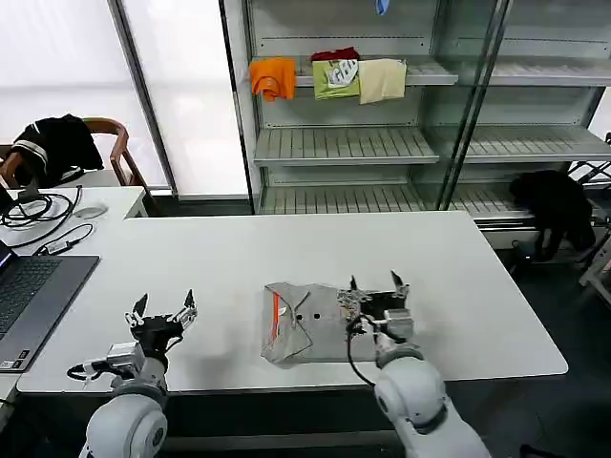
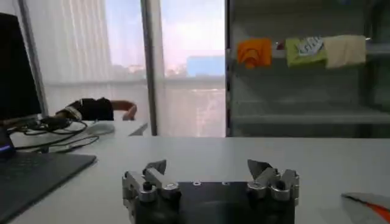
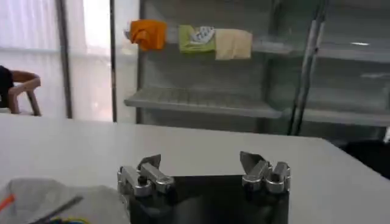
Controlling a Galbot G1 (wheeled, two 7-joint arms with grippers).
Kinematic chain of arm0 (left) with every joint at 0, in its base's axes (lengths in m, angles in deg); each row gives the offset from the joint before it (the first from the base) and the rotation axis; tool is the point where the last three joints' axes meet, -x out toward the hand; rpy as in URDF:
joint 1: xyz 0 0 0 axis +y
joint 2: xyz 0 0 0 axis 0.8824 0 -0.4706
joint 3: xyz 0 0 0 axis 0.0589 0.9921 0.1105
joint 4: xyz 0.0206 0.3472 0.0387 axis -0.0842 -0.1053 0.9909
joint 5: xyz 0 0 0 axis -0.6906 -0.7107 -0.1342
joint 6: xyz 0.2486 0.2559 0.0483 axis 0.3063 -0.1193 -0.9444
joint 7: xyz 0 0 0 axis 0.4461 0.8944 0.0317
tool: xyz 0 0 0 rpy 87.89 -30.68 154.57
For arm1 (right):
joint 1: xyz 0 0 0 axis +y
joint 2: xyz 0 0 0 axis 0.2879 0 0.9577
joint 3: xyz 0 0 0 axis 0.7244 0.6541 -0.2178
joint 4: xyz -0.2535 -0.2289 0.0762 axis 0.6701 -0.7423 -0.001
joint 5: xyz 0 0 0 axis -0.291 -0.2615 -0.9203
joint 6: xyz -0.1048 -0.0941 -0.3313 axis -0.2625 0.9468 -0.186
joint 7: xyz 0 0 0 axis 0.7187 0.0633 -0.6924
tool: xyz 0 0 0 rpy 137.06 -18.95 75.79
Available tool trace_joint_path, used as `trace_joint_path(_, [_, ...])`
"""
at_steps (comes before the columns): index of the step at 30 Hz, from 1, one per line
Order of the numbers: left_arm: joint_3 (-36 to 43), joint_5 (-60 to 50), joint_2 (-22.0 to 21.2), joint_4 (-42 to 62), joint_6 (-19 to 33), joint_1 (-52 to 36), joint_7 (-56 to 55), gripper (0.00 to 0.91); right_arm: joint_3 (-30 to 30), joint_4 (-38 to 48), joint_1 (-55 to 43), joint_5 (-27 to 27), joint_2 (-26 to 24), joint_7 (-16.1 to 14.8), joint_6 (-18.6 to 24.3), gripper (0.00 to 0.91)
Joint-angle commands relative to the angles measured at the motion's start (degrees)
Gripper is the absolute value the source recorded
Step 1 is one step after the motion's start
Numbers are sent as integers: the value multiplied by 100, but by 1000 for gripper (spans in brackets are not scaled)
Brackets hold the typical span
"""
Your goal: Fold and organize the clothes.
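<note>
Grey polo shirt (image 1: 310,322) lies folded on the white table (image 1: 229,258). The right gripper (image 1: 374,283) hovers over its right edge, fingers spread apart. The left gripper (image 1: 164,307) waits well apart, also open.

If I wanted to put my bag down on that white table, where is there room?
The far half of the table, between the grey polo shirt and the shelves, is bare, as is its right end. The crowded spots are the near edge, where the left gripper and right gripper hover, and the laptop side.

Polo shirt (image 1: 310,322) on table (image 1: 286,253), right pincer (image 1: 374,283) over it, laptop (image 1: 33,291) far left
</note>
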Motion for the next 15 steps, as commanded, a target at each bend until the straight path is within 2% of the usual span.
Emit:
trace_joint_path(1, [-55, -31, -59, 49, 136, -103, 28, 907, -1604, -582, 991, 409, -891, -110, 232, 907])
trace_joint_path(7, [-62, -56, -90, 63, 174, -95, 38, 907, -1701, -600, 1080, 320, -1036, -384, 301, 907])
trace_joint_path(10, [-86, -187, -82, 11, -73, -65, 58, 907, -1680, -624, 1115, 332, -1057, -365, 291, 907])
trace_joint_path(15, [-32, -16, -113, 80, 121, -24, 19, 907, -1635, -648, 1099, 328, -944, -323, 291, 907])
